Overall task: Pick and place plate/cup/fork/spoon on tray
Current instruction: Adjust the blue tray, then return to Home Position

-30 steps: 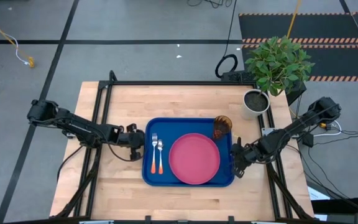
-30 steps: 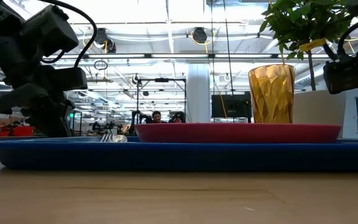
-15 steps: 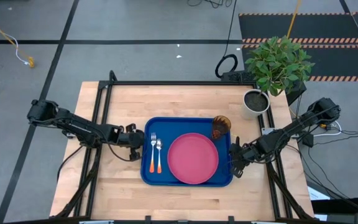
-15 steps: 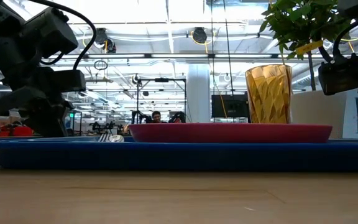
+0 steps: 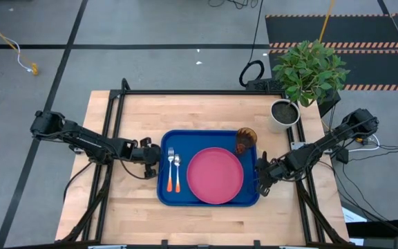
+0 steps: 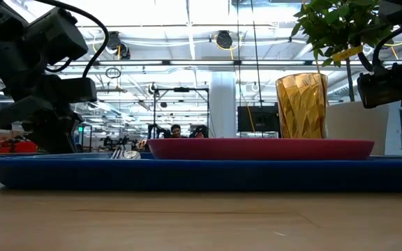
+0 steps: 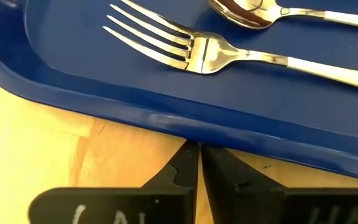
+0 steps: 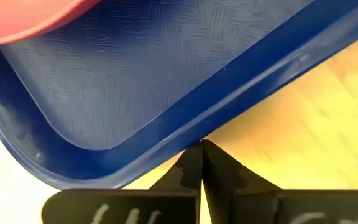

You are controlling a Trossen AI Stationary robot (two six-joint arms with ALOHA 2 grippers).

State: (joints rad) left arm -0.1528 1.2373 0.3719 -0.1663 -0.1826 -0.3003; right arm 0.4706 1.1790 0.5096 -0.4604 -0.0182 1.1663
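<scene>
The blue tray (image 5: 209, 135) lies flat mid-table. On it rest the pink-red plate (image 5: 215, 176), the amber cup (image 5: 247, 141) upright at its far right corner, and the fork (image 5: 171, 169) and the spoon (image 5: 177, 169) side by side at its left. My left gripper (image 5: 156, 153) is shut at the tray's left rim. My right gripper (image 5: 260, 174) is shut at the tray's right rim. The fork (image 7: 185, 46) and the spoon's bowl (image 7: 247, 12) show in the left wrist view, and the plate's edge (image 8: 23, 18) in the right wrist view. My left gripper meets the outer side of the tray's left rim (image 7: 191, 134) with its shut fingertips. It comes steeply down from the table's left. The tray lies flat on the table. My right gripper meets the outer side of the tray's right rim (image 8: 197, 134), toward the near right corner, with its shut fingertips. It comes steeply down from the table's right.
A white pot (image 5: 283, 113) stands at the table's far right, with a leafy green plant (image 5: 308, 72) growing in it. Black frame rails run along the table's far and side edges. Bare wood lies near and far of the tray.
My right gripper has gone a little toward the table's left edge. The tray has slid slightly that way along the table, with the plate, cup, fork and spoon riding on it. It then eased back a trace.
</scene>
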